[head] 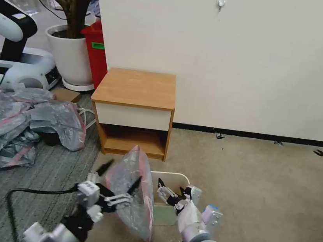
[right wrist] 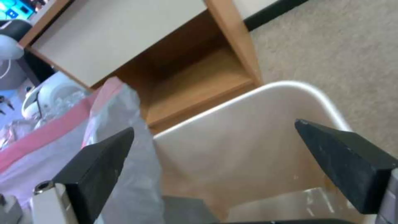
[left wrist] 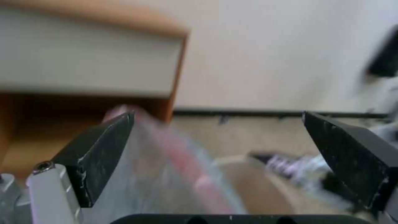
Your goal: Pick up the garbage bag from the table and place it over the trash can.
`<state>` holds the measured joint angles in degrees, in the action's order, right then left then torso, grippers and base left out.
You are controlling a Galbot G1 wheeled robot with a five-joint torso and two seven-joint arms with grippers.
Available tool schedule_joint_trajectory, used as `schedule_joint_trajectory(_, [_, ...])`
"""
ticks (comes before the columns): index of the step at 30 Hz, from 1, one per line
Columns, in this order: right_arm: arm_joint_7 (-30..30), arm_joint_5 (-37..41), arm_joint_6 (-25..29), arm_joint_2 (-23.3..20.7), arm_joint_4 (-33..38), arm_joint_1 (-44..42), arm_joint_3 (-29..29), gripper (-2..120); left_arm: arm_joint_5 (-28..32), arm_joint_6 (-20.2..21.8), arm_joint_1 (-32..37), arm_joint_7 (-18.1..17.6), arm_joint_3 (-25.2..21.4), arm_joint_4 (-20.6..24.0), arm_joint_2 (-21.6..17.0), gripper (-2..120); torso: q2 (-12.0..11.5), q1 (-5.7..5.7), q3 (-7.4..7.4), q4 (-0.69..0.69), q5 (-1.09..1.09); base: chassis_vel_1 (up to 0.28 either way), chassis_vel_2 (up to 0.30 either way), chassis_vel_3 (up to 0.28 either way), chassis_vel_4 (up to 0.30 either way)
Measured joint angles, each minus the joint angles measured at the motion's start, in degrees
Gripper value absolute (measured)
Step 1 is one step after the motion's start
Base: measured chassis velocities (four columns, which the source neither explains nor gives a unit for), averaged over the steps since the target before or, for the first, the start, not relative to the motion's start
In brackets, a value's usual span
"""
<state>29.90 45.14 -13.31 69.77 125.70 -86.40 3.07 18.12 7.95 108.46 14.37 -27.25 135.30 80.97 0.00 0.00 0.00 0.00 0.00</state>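
Both of my grippers work low in the near foreground. Left gripper [head: 119,178] has its two black fingers spread wide, with the garbage bag [head: 133,190] standing between them: one finger shows on the bag's left side, the other lies against its translucent face. From the left wrist, one finger [left wrist: 101,149] sits beside the bag's pink band [left wrist: 182,155]; I cannot tell whether it touches. Right gripper [head: 168,192] is released too, its two fingers apart over the trash can [head: 174,175], just right of the bag. Its wrist camera looks straight into the bin's pale interior [right wrist: 232,149], with the bag's grey plastic [right wrist: 136,174] at one finger.

One bag is in play, propped upright on the carpet against the bin's left side, its rim band running down its right edge. Beyond the single bin stands the table [head: 136,88]. Far left lie a heap of similar bags [head: 16,119], one white plant pot [head: 70,57] and one red bin [head: 96,52].
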Motion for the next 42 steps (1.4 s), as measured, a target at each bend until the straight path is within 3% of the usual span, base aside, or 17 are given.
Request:
schedule_joint_trajectory(1, [0.0,0.0,0.0,0.0,0.0,0.0,0.0,99,0.0,0.0,0.0,0.0,0.0,0.0,0.0,100,0.0,0.0,0.0,0.0,0.0,0.0,0.0,0.0,0.0])
schedule_joint_trajectory(4, [-0.19,0.01,0.73,0.08,0.51,-1.22,1.33,99,-0.02,6.99,-1.94,-9.8,3.31,-0.82,0.33,100,0.0,0.0,0.0,0.0,0.0,0.0,0.0,0.0,0.0])
schedule_joint_trajectory(12, [-0.72,-0.29,2.11,0.74,0.55,-2.98,2.91,99,-2.65,11.29,-3.77,-15.98,3.97,-2.38,0.19,100,0.0,0.0,0.0,0.0,0.01,0.0,0.0,0.0,0.0])
schedule_joint_trajectory(23, [-0.98,-0.71,2.94,0.79,0.37,-3.49,3.41,98,-3.76,12.38,-4.98,-20.14,4.68,-3.32,0.45,100,0.0,0.0,0.0,0.0,0.0,0.0,0.0,0.0,0.0])
schedule_joint_trajectory(35, [-1.0,-0.71,3.19,0.22,0.19,-3.35,3.76,94,-3.78,17.67,-6.34,-25.35,4.67,-2.57,0.64,100,0.0,0.01,0.0,0.0,0.0,0.0,0.0,0.0,0.0])
schedule_joint_trajectory(42, [-1.0,-0.67,3.45,-0.03,0.1,-3.45,4.43,93,-4.02,20.36,-6.43,-26.79,4.63,-1.25,0.44,90,0.0,0.0,0.0,0.0,0.0,0.0,0.0,0.0,0.0])
